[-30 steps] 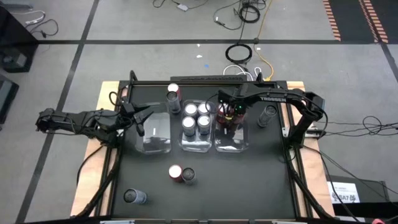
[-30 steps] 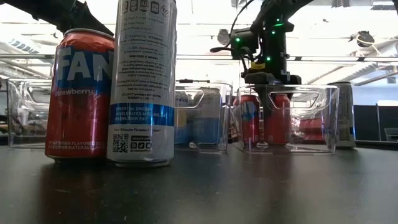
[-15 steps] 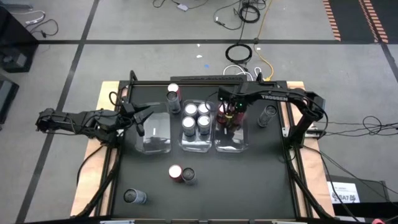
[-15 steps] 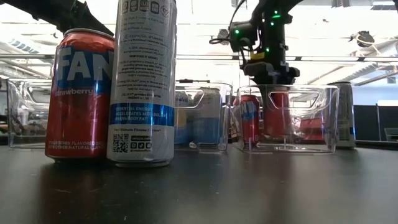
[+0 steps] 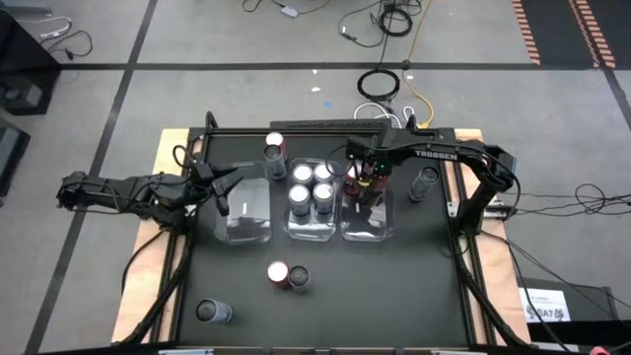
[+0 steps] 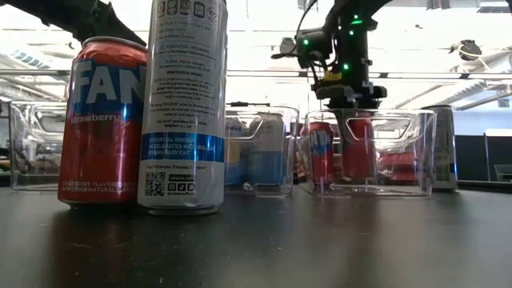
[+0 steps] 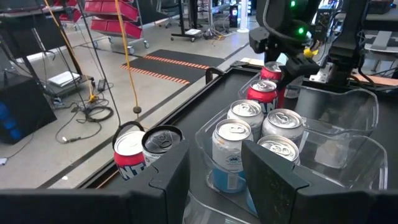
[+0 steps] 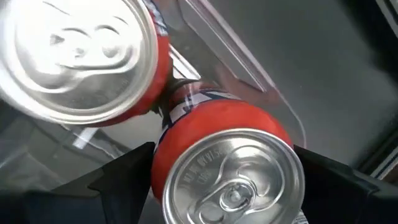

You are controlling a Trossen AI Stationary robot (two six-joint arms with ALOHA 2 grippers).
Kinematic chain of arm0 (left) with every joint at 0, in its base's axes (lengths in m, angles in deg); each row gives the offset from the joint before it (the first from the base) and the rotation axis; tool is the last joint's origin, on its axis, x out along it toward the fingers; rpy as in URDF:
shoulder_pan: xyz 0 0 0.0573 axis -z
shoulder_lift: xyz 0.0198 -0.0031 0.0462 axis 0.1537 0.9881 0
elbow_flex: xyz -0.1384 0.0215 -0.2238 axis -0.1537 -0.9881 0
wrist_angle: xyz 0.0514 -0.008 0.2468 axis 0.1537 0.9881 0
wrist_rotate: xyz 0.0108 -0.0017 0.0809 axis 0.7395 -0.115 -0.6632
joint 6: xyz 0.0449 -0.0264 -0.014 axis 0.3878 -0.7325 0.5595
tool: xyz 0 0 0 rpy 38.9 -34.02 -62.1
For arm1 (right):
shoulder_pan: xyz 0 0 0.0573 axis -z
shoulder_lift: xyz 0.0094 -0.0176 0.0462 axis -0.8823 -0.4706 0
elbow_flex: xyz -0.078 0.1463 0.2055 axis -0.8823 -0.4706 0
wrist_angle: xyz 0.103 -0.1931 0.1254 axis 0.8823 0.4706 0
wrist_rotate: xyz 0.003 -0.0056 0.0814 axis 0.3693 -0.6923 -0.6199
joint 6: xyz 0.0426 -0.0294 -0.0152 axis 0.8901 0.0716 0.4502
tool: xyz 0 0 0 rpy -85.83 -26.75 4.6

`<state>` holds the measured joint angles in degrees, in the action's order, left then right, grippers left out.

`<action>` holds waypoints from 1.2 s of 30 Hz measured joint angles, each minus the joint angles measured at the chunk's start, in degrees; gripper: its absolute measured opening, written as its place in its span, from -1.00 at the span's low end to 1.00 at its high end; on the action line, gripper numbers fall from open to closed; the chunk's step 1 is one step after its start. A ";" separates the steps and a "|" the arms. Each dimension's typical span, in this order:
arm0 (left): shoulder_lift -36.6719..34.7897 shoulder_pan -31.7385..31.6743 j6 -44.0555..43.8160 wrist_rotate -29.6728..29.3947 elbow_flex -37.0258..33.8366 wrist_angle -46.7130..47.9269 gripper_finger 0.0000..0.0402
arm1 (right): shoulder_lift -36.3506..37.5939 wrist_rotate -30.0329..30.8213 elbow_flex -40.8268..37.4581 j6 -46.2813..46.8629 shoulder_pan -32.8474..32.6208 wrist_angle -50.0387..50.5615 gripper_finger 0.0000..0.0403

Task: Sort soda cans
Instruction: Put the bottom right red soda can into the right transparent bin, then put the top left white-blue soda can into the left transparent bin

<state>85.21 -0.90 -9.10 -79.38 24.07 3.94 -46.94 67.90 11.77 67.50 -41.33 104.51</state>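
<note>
Two red soda cans stand in the clear right bin (image 5: 367,233). My right gripper (image 5: 368,181) reaches down into that bin and is shut on one of them (image 8: 224,155), close beside the other (image 8: 81,56). Several blue-silver cans (image 5: 311,192) fill the middle bin (image 5: 311,234). The left bin (image 5: 246,229) holds no can. My left gripper (image 5: 225,189) hovers open at that bin's left side, with nothing between its fingers (image 7: 168,180). My right gripper pinches the red can's side wall (image 8: 166,146) between its two fingers, one on each side just below the silvery top. The fingers come from above, pointing down. The can is upright inside the right bin (image 6: 358,148); whether its base rests on the bin floor I cannot tell.
A red can (image 5: 274,144) and a dark can (image 5: 277,166) stand behind the left bin. A dark can (image 5: 426,182) stands right of the right bin. Near the front are a red can (image 5: 279,273), a tall silver-white can (image 5: 299,279) and a grey can (image 5: 212,312).
</note>
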 joint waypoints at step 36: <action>0.01 0.01 0.00 0.00 0.00 0.00 -0.23 | 0.30 -0.99 12.97 3.03 -0.82 10.64 0.67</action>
<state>85.22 -0.89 -9.10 -79.38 24.07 3.94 -46.64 66.92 24.74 70.53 -42.14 115.14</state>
